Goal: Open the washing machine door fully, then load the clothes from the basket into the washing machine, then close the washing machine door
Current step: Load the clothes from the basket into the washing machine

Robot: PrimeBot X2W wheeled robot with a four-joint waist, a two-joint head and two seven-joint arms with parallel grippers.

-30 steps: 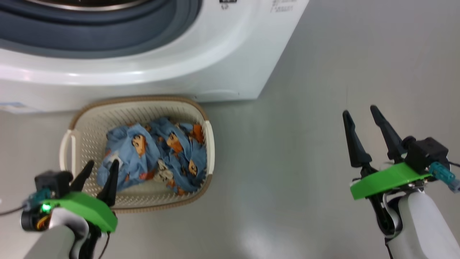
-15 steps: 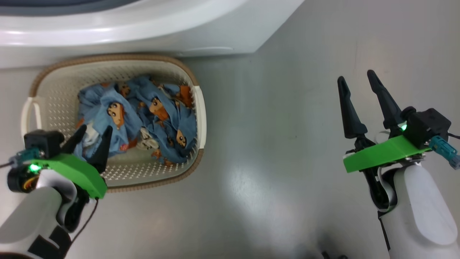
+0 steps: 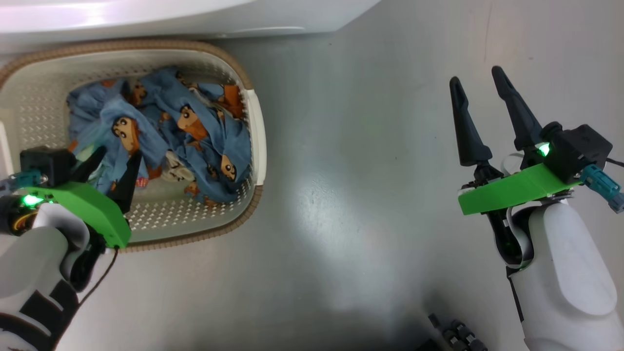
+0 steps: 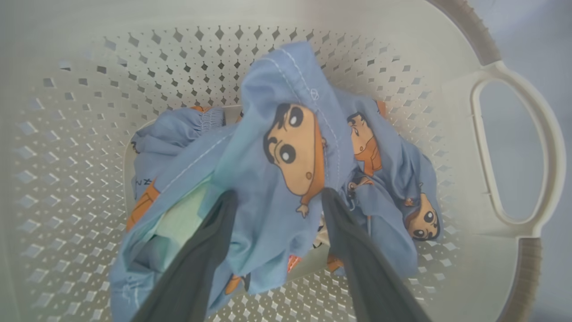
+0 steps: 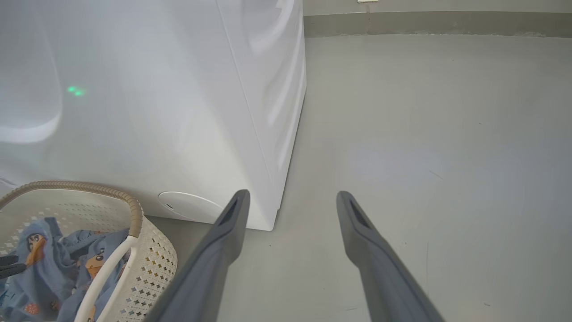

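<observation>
One basket (image 3: pixel 257 131) holds the clothes (image 3: pixel 195 131), near the washer (image 3: pixel 195 19); left end effector (image 3: pixel 118 152) released above the clothes, right end effector (image 3: pixel 476 75) released above the floor (image 3: pixel 351 170).

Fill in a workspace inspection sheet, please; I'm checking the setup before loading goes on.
Surface: glossy grey floor, with a glare patch.
Job's things: basket on the floor in front of the washing machine; clothes bundled inside the basket.
Clutter: dark ridged part at the head view's bottom edge, unidentifiable.
Grippers: left gripper open, fingers above the clothes; right gripper open over bare floor.
Cables: thin dark cable hangs from the left wrist; teal connector at the right wrist.
Surroundings: wall skirting beyond the machine.
</observation>
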